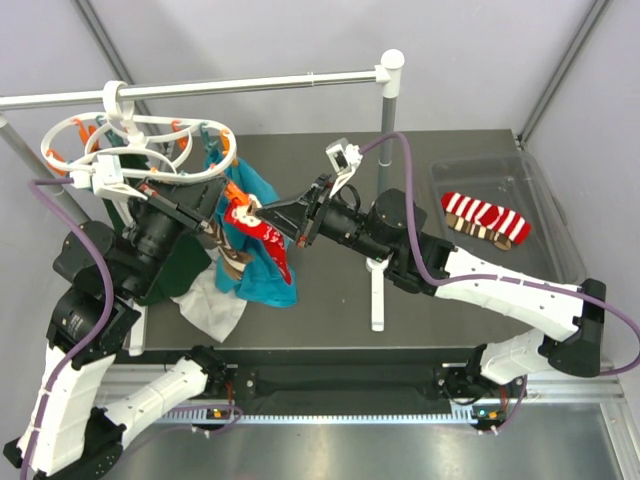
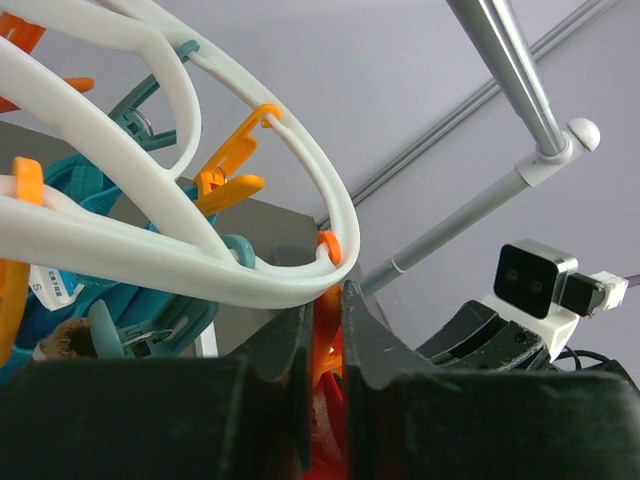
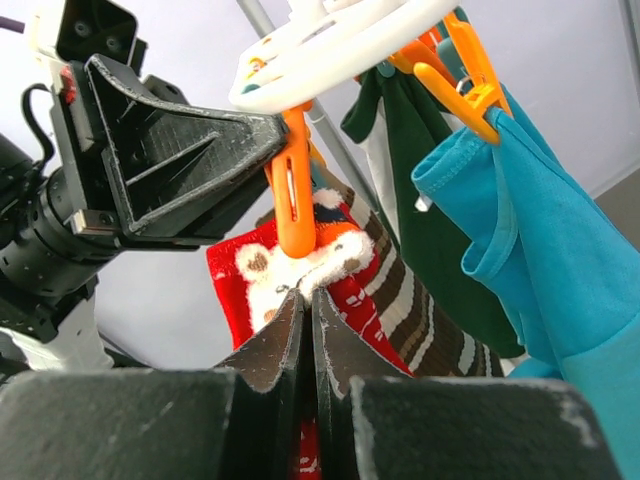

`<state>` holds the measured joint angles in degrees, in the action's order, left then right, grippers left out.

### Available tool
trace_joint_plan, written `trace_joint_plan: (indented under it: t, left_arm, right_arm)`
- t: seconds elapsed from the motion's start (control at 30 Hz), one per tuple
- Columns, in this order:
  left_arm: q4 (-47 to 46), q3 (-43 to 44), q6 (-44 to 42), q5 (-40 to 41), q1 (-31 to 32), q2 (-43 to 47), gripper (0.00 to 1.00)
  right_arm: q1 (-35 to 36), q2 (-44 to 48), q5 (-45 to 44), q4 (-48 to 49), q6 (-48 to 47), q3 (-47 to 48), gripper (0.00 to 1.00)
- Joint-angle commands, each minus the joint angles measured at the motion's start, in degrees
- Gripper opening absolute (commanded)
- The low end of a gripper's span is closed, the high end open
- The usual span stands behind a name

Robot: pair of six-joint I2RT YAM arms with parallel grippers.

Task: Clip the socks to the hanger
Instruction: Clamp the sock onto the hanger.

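- The white hanger hangs by its hook from the long rail, at the back left of the table.
- The left gripper is up under the hanger's ring. Its two fingers are squeezed tight on an orange clothespin that dangles there.
- The right gripper reaches across from the other side. Its fingers are pinched together on a red sock and hold it up just below that pin.
- The fluffy white top of the red sock touches the tip of the pin. I cannot tell if the pin is biting it.
- A brown striped sock hangs right behind the red sock.
- A big teal garment hangs beside them from another orange pin.
- A dark green cloth hangs further back.
- The second red sock lies in the clear tray at the right, well apart from the hanger.
- The second brown sock lies there too, partly under the red one.
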<state>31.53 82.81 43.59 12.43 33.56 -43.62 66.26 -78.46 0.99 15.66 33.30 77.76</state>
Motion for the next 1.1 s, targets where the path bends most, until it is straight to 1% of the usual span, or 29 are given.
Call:
trace_joint_plan:
  t: [0.0,0.03,0.07,0.1,0.13,0.2,0.27,0.37,0.43,0.53,0.57,0.63,0.67,0.73,0.77,0.9,0.97,1.07]
  left_arm:
    - [0.38,-0.8,0.7,-1.52,-0.08,0.28,0.16]
    - [-0.15,-1.41,0.79,-1.61,-0.08,0.46,0.22]
    - [-0.5,-1.77,1.14,-1.62,-0.16,0.72,0.3]
    - [-0.76,-2.12,1.23,-1.88,-0.08,0.9,0.44]
    - [-0.94,-2.82,1.49,-1.88,-0.08,1.34,0.49]
    - [-1.21,-3.17,1.67,-1.88,-0.08,1.6,0.58]
    - [-1.12,-3.26,1.67,-1.62,-0.08,1.96,0.62]
    - [-1.03,-3.0,1.5,-1.88,-0.08,2.39,0.78]
    - [-0.59,-2.3,1.32,-1.97,-0.08,2.66,0.82]
    - [0.72,-1.16,1.14,-2.49,-0.08,3.36,0.83]
    - [0.73,-1.15,1.23,-3.36,-0.08,3.71,0.83]
    - [0.29,-1.33,1.75,-5.3,-0.08,4.41,0.8]
    - [0.37,-1.33,2.02,-7.48,-0.08,4.42,0.79]
    - [2.13,-0.54,3.16,-9.51,-0.08,3.98,0.77]
    - [2.57,-0.54,3.51,-10.92,-0.08,3.98,0.74]
    - [4.68,-1.68,5.18,-16.63,-0.16,5.2,0.72]
    - [4.42,-2.12,7.11,-17.78,-0.08,5.73,0.72]
    - [4.68,-2.04,7.56,-18.4,-0.16,6.35,0.69]
  right_arm:
    - [0.54,0.5,1.2,4.64,0.36,2.4,0.0]
    - [0.45,0.5,1.2,4.9,0.36,2.31,0.0]
    - [0.54,0.5,1.29,5.17,0.28,2.23,0.0]
    - [0.54,0.5,1.2,5.34,0.28,2.14,0.0]
    - [0.45,0.5,1.2,5.43,0.1,2.05,0.01]
    - [0.45,0.5,0.94,5.52,-0.34,2.14,0.01]
    - [0.45,0.23,0.5,5.43,-0.78,2.31,0.01]
    - [0.45,-0.56,-0.29,4.21,-2.09,3.19,0.01]
    - [0.45,-0.82,-0.73,2.89,-2.88,3.72,0.01]
    - [0.27,-1.08,-3.8,0.09,-5.25,4.24,0.01]
    - [0.27,-1.26,-3.98,-0.62,-7.7,4.94,0.02]
    - [0.19,-2.05,-3.98,-2.9,-10.61,5.91,0.02]
    - [0.01,-2.31,-4.07,-3.79,-12.97,6.26,0.02]
    - [-0.95,-3.1,-3.9,-5.89,-14.31,7.05,0.02]
    - [-1.3,-3.19,-3.72,-6.69,-15.27,7.06,0.02]
    - [-4.02,-3.46,-2.67,-9.68,-15.81,7.41,0.02]
    - [-5.08,-3.9,-2.4,-11.17,-15.55,8.81,0.02]
    - [-5.97,-4.25,-1.43,-11.71,-15.89,9.78,0.02]
